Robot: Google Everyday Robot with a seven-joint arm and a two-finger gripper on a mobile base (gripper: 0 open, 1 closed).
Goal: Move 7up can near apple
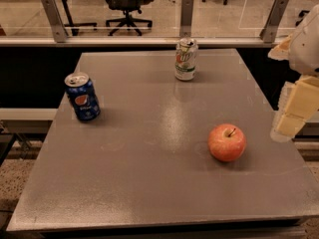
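Observation:
The 7up can [186, 59] stands upright near the far edge of the grey table [149, 173], white and silver with a green logo and a dented top. The red-orange apple [227, 142] sits at the right front of the table, stem up, well apart from the can. My gripper [289, 119] hangs at the right edge of the view, off the table's right side, to the right of the apple and a little above it. It holds nothing that I can see.
A dark blue Pepsi can [82, 97] stands upright at the table's left side. A glass railing with metal posts [186, 15] runs behind the table. Office chairs [127, 4] stand beyond the glass.

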